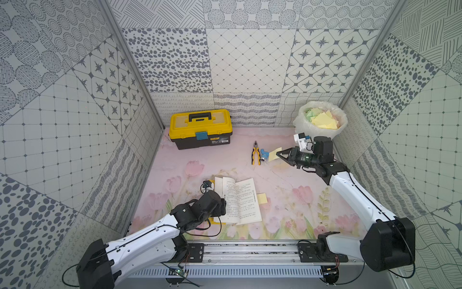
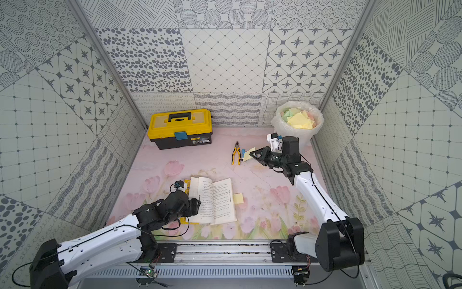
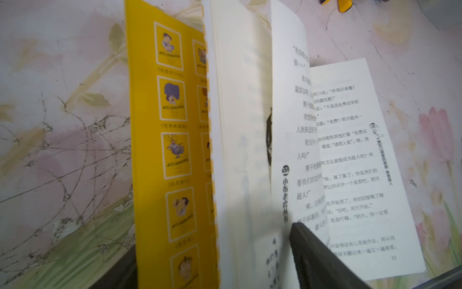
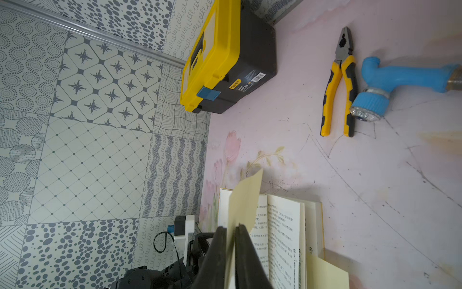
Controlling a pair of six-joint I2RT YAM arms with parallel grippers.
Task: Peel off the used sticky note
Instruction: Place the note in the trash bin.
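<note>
We find the pale yellow square paper sticky note (image 4: 246, 200) off the book and held clear of the table near the yellow-handled steel pliers (image 1: 255, 156). The right gripper (image 4: 231, 226) is clamped on one edge of it. We judge the note featherlight, limp and easily creased (it stands slightly curled), so a pinch at the margin suits it. The left gripper (image 2: 196, 206) is spread at the open white-paged paperback book (image 1: 240, 200), grasping nothing visible. The note's adhesive strip is hidden, and the left fingertips are covered in both top views.
</note>
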